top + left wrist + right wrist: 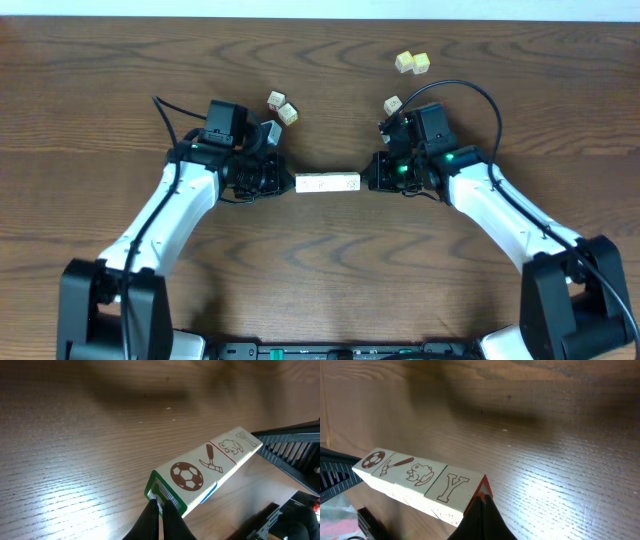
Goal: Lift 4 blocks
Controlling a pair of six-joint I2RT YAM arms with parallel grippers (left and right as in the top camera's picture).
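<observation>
Two pairs of fingers, each closed tight with nothing between its own pads, press inward from opposite ends. The left gripper (289, 184) sets its shut tips against the green-edged end face, and the right gripper (368, 182) sets its own against the red-edged one. Between them we see the blocks (328, 184), four pale cubes end to end in one straight bar. Their back faces show a football, a hammer, a frog and a letter Y, running from the left fingers to the right. The bar seems to ride clear of the table (330, 270), though our wrist views leave that uncertain. Beyond the left fingers lie two loose cubes (287, 114); beyond the right, a single cube (393, 104) and, farther out, a yellowish pair (404, 62).
</observation>
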